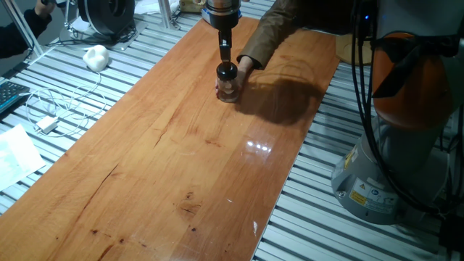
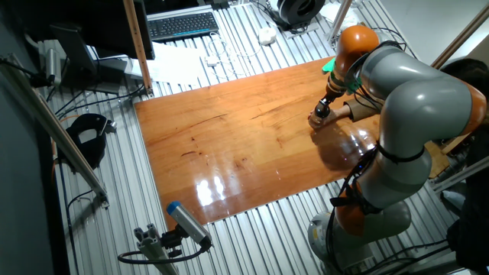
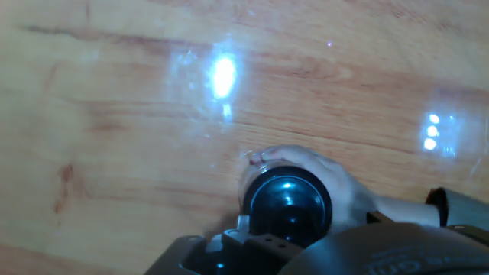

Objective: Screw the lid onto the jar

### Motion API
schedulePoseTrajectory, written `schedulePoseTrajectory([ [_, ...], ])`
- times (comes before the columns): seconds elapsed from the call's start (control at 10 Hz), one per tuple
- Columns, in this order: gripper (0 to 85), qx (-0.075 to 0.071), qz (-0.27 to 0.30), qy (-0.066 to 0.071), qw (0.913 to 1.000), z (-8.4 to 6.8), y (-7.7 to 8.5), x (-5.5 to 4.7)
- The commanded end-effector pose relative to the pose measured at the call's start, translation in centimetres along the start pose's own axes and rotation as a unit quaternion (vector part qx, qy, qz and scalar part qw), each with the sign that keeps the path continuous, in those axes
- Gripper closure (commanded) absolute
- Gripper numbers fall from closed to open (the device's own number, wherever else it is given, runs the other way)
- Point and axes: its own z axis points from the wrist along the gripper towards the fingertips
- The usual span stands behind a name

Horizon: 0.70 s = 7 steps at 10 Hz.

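The black lid [image 1: 227, 72] sits on top of the small clear jar [image 1: 229, 92], which stands on the wooden table [image 1: 181, 167] near its far end. My gripper [image 1: 225, 61] comes straight down from above and is still closing, just above the lid. A person's hand [image 1: 245, 67] holds the jar from the right. In the hand view the lid [image 3: 289, 202] fills the lower middle, with the person's fingers [image 3: 336, 187] wrapped around the jar beneath it; the jar is mostly hidden. In the other fixed view my gripper [image 2: 324, 108] stands over the lid [image 2: 317, 118].
The person's sleeved arm [image 1: 290, 29] reaches in across the table's far right. The robot base [image 1: 406, 145] stands to the right of the table. A white object [image 1: 96, 56], cables and an adapter [image 1: 47, 125] lie on the slatted surface to the left.
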Motion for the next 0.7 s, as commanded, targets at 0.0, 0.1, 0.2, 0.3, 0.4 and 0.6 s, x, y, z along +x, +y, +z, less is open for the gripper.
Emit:
schedulePoseTrajectory([
  [0.0,51.0,0.000,0.000,0.001,1.0000,0.02,0.02,-0.01],
  [0.1,51.0,-0.001,0.000,0.001,1.0000,0.11,0.15,-0.04],
  [0.2,51.0,-0.003,0.000,0.000,1.0000,0.19,0.26,-0.08],
  [0.3,51.0,-0.007,0.000,0.000,1.0000,0.23,0.24,-0.09],
  [0.4,68.0,-0.012,0.000,0.000,0.9999,0.29,0.18,-0.11],
  [0.6,85.0,-0.026,0.000,0.008,0.9996,0.39,0.10,-0.18],
])
